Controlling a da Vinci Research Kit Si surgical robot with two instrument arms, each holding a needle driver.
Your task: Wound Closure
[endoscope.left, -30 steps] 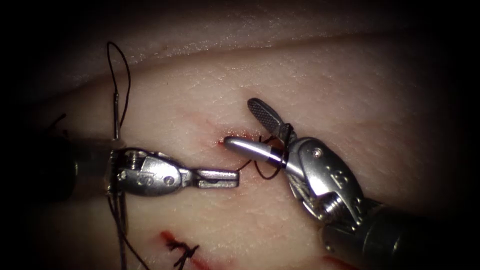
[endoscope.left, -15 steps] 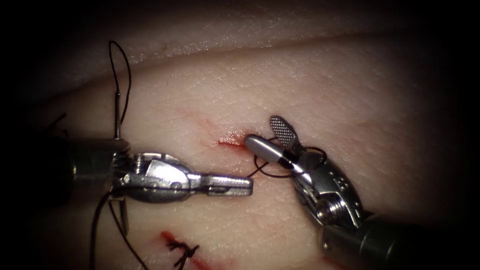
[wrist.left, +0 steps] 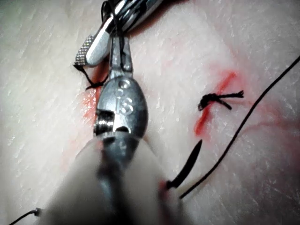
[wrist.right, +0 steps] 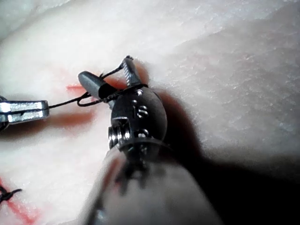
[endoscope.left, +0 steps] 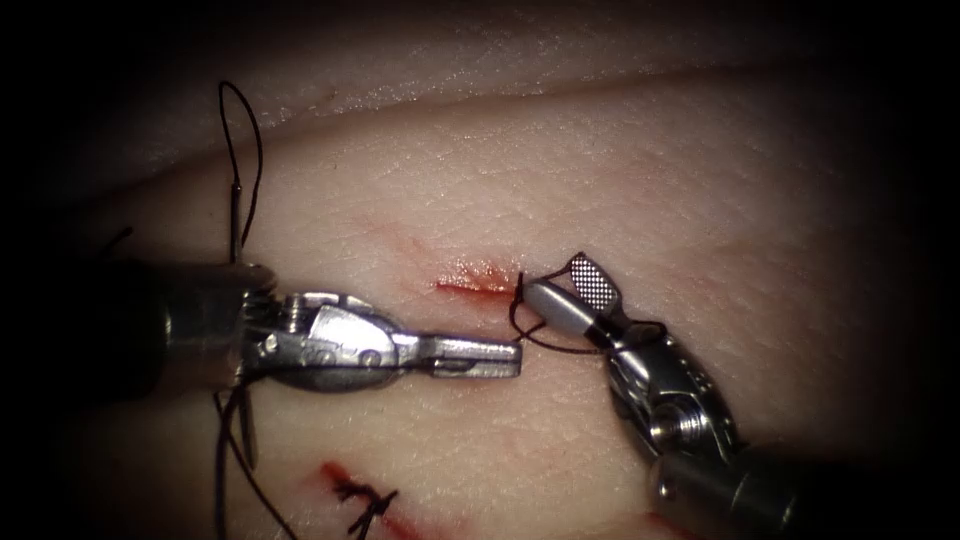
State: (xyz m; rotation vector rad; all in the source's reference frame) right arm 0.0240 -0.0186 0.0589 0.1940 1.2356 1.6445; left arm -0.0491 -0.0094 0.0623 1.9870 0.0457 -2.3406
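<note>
My left tool (endoscope.left: 512, 357) lies across the tissue (endoscope.left: 620, 170) from the left, jaws shut on the thread (endoscope.left: 545, 343) just below the small red cut (endoscope.left: 468, 287). Its tip (wrist.right: 43, 108) pinches that strand. My right tool (endoscope.left: 556, 280) comes in from the lower right with its jaws open and a strand of thread between them. Thread is looped around both jaws (wrist.right: 104, 68). The needle (endoscope.left: 233, 225) rests free on the tissue far left of the cut, behind the left tool's shaft, with a thread loop (endoscope.left: 243, 125) at its end. In the left wrist view my left tool (wrist.left: 118, 44) overlaps the right tool beside its smooth jaw.
A tied dark stitch (endoscope.left: 365, 498) sits on a lower red stretch of the cut (wrist.left: 218, 97). Slack thread (endoscope.left: 235, 460) hangs below the left tool's wrist. A tissue ridge (endoscope.left: 450, 85) runs across the back.
The left tool has slid to the right, towards the right tool. The right tool has drawn back right and downward, its open jaws carrying the thread loops away from the cut.
</note>
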